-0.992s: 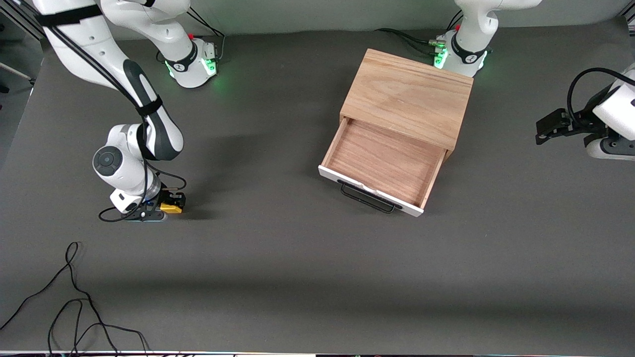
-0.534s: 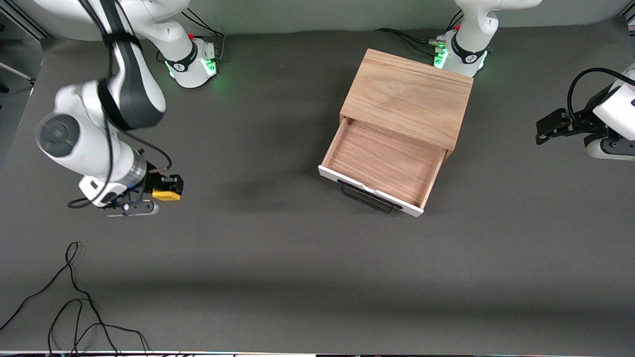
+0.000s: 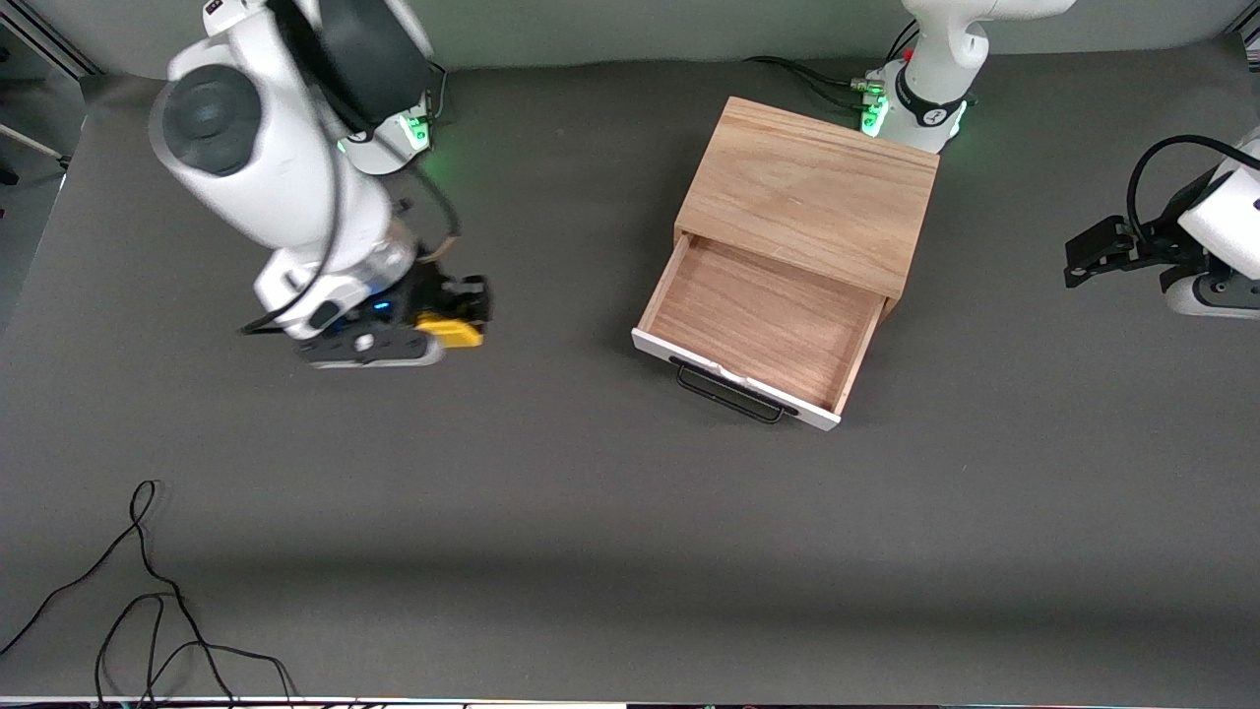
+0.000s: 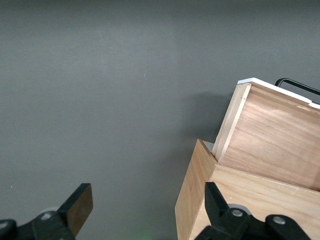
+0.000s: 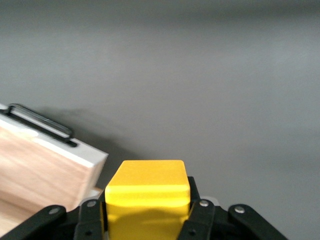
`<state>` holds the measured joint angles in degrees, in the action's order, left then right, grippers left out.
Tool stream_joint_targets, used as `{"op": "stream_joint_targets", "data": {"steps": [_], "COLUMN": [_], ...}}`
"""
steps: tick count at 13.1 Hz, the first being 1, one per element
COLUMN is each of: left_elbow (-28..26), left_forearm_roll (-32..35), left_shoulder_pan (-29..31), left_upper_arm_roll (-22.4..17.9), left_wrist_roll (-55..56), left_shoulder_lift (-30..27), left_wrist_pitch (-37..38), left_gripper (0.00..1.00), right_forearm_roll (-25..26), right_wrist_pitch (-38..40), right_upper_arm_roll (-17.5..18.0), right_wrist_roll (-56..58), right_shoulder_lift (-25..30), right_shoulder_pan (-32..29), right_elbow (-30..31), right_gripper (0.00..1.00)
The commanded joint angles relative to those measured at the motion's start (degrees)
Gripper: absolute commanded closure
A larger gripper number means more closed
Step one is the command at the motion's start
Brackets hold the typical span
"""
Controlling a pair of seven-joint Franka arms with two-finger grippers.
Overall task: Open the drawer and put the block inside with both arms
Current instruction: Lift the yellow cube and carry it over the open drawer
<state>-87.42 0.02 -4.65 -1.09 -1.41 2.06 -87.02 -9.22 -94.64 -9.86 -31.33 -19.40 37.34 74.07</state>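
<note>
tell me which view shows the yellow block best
The right wrist view: the block fills the foreground, clamped in the right claw, its top and front faces plain. The front view shows only a small yellow patch under the arm, above the table short of the drawer. The left wrist view misses it.

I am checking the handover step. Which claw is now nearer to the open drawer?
The right claw, shut on the yellow block, is slightly nearer, over the table toward the right arm's end from the drawer. The left claw waits open toward the left arm's end.
</note>
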Motion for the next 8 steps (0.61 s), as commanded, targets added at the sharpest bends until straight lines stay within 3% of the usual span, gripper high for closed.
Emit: {"op": "stream_joint_targets", "data": {"steps": [1, 3, 8], "left_elbow": [-1.08, -0.99, -0.99], "left_forearm_roll": [0.85, 0.85, 0.85], "left_shoulder_pan": [-0.36, -0.27, -0.36], "left_upper_arm_roll": [-0.23, -0.32, -0.23], "left_wrist_roll": [-0.96, -0.96, -0.96], "left_shoulder_lift": [-1.27, -1.27, -1.27], "left_wrist_pitch": [0.54, 0.53, 0.62], "left_gripper": [0.00, 0.00, 0.00], "right_forearm_roll": [-1.41, -3.25, -3.17], "right_wrist_pitch": [0.43, -3.07, -11.35], "right_upper_arm_roll": [0.19, 0.80, 0.90], "right_wrist_roll": [-9.50, -20.12, -28.26], "right_shoulder_lift": [-6.95, -11.08, -18.38], "right_shoulder_pan": [4.74, 8.34, 15.39], "right_elbow": [-10.23, -13.42, -13.43], "right_gripper": [0.95, 0.95, 0.94]}}
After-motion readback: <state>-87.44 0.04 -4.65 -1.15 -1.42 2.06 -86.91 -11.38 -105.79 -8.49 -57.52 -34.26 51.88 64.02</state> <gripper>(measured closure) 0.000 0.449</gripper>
